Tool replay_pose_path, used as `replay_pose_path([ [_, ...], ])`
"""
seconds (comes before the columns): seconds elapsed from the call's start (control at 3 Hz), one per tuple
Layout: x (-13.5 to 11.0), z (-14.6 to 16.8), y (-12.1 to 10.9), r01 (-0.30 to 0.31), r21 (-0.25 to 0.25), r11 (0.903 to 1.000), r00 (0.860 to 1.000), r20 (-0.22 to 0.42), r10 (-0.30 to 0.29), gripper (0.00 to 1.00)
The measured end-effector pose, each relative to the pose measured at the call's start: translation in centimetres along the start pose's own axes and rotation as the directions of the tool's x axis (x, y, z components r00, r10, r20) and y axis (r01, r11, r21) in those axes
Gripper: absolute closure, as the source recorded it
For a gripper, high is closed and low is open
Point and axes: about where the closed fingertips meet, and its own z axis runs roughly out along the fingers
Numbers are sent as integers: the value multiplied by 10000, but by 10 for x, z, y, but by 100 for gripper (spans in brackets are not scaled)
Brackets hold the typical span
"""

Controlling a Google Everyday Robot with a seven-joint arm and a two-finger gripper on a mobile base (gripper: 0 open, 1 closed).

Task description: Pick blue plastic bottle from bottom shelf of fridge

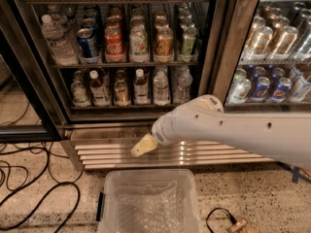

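The fridge (219, 42) is a black-framed drinks cooler, and I see straight onto its shelves. The bottom shelf (129, 106) holds a row of small bottles and cans. Two paler, bluish clear bottles (182, 84) stand at its right end; I cannot tell which bottle is the blue plastic one. My gripper (142, 147), cream-tipped on a white arm (233, 130), hangs low in front of the ribbed steel grille (160, 154), below the bottom shelf and apart from the bottles. It holds nothing that I can see.
Upright drink cans (115, 45) and a large water bottle (58, 42) fill the shelf above. A second cooler with cans (272, 76) stands to the right. A clear plastic bin (148, 203) sits on the floor under the gripper. Black cables (34, 178) lie on the left floor.
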Motion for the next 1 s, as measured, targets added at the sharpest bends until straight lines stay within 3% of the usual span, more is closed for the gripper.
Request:
replay_pose_path([
  [0.33, -16, 27, -22, 70, 756, 9971, 9977, 663, -120, 0],
  [0.67, -28, 54, -34, -540, 841, 9950, 9942, 971, 458, 0],
  [1.0, -28, 54, -34, -540, 840, 9950, 9942, 972, 458, 0],
])
